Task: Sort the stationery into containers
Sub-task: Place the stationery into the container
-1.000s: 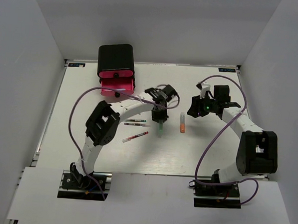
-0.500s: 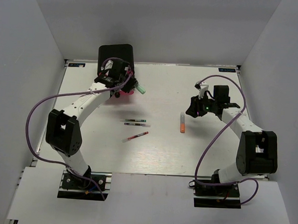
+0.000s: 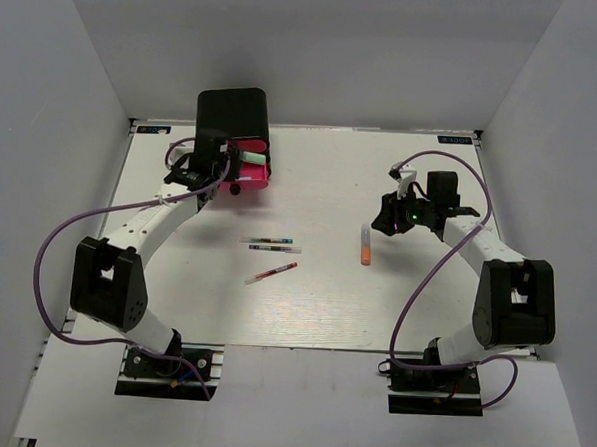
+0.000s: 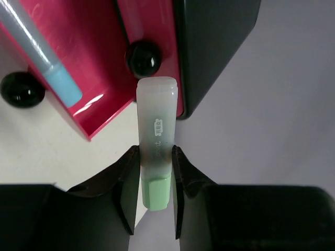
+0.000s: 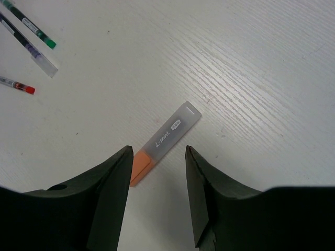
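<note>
A cabinet (image 3: 232,110) stands at the far left of the table (image 3: 424,310), against its back edge. Its open drawer (image 4: 99,57) juts toward the arms, with a stored marker (image 4: 39,49) lying inside. A held marker (image 4: 155,120) hangs over the drawer fronts, clamped in the left gripper (image 4: 156,157). Near the table's middle, two pens (image 3: 274,244) lie side by side, with a third pen (image 3: 272,273) just in front of them. Right of the pens, well apart, a loose marker (image 3: 364,244) lies on the table. The right gripper (image 3: 389,216) is just behind it, to its right.
</note>
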Action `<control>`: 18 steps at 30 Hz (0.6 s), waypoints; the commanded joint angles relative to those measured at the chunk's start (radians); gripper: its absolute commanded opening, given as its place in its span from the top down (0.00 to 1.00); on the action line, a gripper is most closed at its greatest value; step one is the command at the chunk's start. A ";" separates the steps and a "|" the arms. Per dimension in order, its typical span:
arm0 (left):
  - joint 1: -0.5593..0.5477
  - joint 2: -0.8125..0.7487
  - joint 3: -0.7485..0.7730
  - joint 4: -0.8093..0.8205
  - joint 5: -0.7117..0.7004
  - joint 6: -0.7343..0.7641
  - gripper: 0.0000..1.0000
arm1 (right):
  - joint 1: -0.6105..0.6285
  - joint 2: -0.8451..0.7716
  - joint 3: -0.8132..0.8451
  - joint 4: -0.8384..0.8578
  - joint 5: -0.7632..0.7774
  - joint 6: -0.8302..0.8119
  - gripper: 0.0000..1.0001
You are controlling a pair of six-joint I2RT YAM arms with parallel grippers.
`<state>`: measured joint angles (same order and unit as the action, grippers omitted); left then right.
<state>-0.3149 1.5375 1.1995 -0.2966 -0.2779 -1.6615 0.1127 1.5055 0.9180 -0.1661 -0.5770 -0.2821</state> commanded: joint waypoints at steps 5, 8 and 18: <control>0.042 0.027 0.057 -0.022 -0.060 -0.055 0.97 | 0.001 0.016 -0.001 0.022 -0.014 -0.022 0.50; 0.051 0.036 0.057 -0.022 -0.060 -0.055 0.97 | -0.001 0.018 -0.002 0.022 -0.015 -0.023 0.50; 0.071 0.099 0.098 -0.061 -0.050 -0.055 0.90 | 0.004 0.022 0.009 0.011 0.005 -0.032 0.47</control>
<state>-0.2535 1.6482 1.2598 -0.3325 -0.3119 -1.7046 0.1127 1.5208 0.9180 -0.1623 -0.5755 -0.2981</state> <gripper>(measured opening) 0.368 0.528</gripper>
